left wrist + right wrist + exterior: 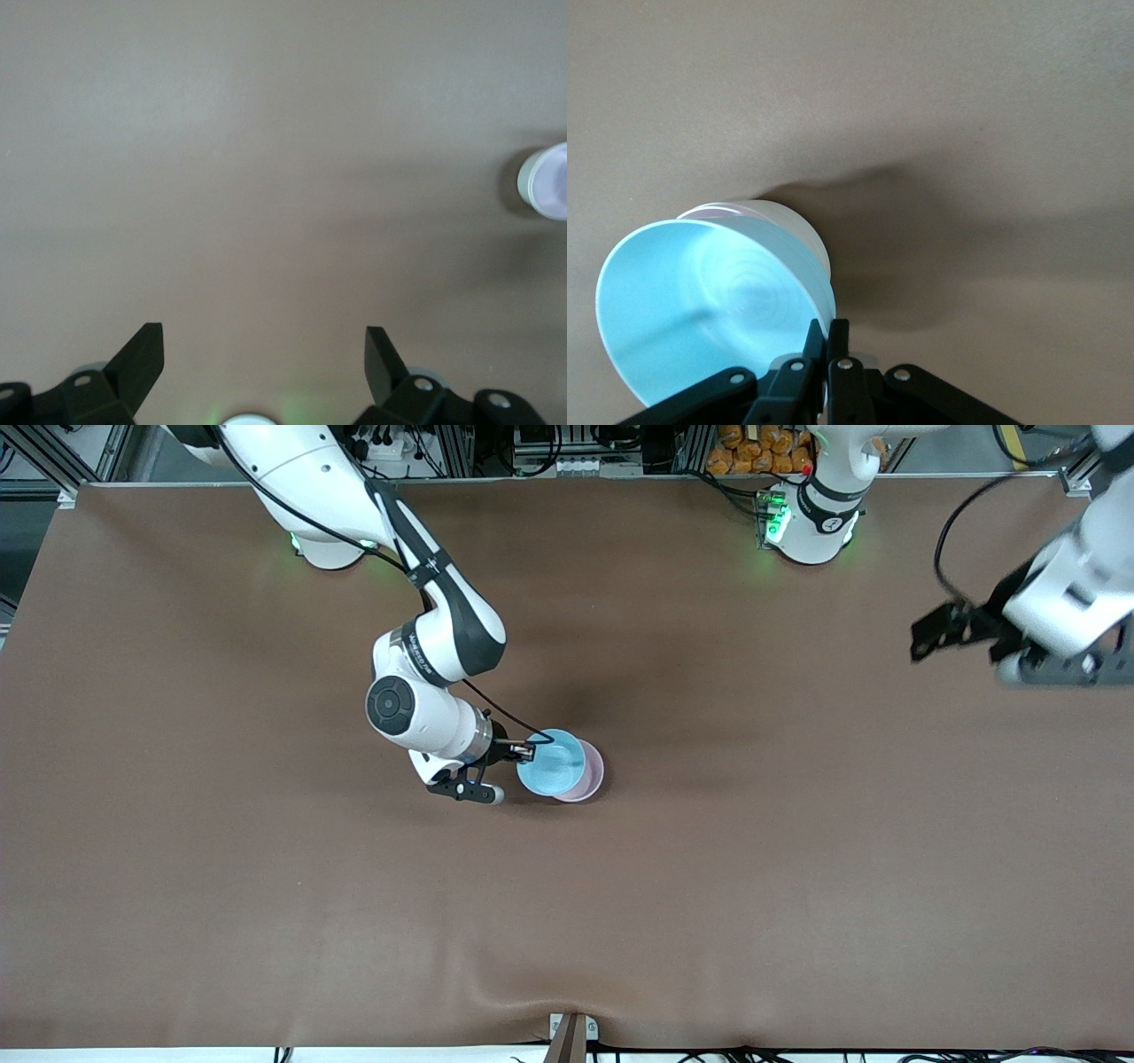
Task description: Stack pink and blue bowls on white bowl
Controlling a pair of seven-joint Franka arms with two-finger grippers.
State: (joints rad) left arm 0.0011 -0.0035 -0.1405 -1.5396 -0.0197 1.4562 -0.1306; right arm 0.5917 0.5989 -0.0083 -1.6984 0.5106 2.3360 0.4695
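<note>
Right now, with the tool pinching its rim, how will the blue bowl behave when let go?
The blue bowl looks thin-walled, likely light. The right tool grips one rim edge, so it may tilt. Over the pink bowl, it should nest, perhaps slightly off-center.

The sky-blue bowl (pixel 551 763) was held tilted just above the pink bowl (pixel 588 780), which was nested in the white bowl (pixel 799 232) mid-table.
</note>
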